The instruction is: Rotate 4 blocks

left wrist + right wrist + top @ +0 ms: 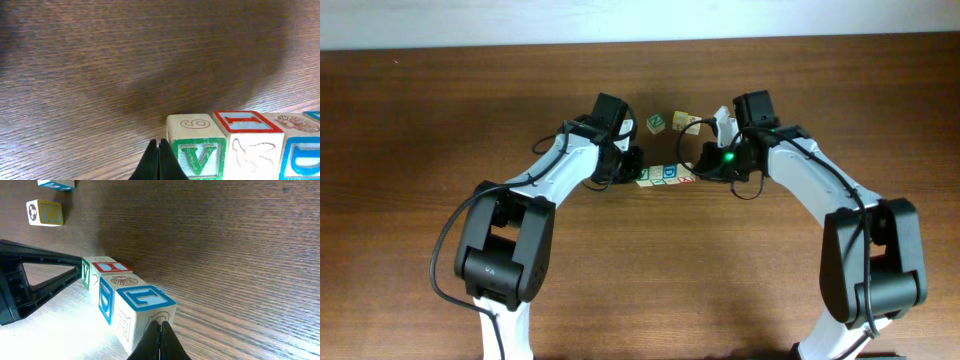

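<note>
Left gripper (158, 160) jaws pressed together, holding nothing, tips just beside the green V block (197, 156) at the left end of the four-block row (666, 177) in the middle of the bench (420, 120). Right gripper (160, 337) jaws likewise pressed together, at the row's right end by the blue-topped block (146, 299). Yellow-faced cube (46, 212) sits apart on the far side.

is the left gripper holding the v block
No, the left gripper is shut with nothing between its fingers, sitting just beside the V block.
</note>
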Robot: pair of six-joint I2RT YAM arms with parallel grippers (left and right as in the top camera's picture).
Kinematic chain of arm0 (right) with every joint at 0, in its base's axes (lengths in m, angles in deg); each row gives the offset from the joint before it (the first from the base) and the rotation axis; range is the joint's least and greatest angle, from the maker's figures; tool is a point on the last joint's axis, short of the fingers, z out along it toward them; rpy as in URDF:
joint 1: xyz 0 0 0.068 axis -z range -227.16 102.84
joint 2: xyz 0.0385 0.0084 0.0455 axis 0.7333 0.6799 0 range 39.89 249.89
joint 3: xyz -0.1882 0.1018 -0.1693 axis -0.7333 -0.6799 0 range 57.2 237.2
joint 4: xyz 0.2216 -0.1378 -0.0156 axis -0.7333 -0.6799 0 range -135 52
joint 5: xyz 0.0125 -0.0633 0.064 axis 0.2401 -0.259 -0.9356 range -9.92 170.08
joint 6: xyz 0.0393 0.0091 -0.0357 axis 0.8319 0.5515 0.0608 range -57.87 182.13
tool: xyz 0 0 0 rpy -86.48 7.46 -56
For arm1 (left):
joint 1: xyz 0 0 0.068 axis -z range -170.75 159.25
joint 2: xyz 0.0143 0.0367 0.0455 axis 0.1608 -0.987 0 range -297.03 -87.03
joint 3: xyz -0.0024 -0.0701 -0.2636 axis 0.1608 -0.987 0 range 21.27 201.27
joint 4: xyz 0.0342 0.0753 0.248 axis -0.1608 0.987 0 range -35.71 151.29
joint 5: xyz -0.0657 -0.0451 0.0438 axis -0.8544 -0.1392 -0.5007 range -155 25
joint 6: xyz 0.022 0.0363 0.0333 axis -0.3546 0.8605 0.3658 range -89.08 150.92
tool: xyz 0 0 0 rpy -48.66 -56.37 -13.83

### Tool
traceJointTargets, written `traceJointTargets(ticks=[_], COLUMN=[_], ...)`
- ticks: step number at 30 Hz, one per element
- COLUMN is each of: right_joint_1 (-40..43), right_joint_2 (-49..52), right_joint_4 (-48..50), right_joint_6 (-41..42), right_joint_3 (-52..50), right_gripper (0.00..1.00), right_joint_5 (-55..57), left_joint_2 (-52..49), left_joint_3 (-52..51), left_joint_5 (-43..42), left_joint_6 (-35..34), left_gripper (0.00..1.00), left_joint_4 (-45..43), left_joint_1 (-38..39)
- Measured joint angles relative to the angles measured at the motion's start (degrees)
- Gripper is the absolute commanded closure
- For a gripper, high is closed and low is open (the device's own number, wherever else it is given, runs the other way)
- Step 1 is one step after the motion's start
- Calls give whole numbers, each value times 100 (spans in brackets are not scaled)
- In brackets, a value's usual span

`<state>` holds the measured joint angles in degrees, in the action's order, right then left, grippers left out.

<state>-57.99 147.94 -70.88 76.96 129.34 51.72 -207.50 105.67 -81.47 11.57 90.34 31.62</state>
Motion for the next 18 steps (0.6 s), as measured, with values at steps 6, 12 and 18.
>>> traceJointTargets(ticks=[6,12,18], right_joint_1=[-313,-511,-686], right_joint_2=[-85,-162,-269], right_joint_4=[214,472,675], right_joint_6=[24,149,186], right_joint_3=[2,7,46], right_gripper=[96,96,96], right_joint_5=[229,393,409], left_joint_2=[0,0,-4], left_joint_3=[-9,-13,-31], left_joint_5=[238,380,549], left_joint_6=[2,2,0], left_gripper=[100,100,100], left_joint_4=[37,55,76], left_joint_1=[-76,-118,-131])
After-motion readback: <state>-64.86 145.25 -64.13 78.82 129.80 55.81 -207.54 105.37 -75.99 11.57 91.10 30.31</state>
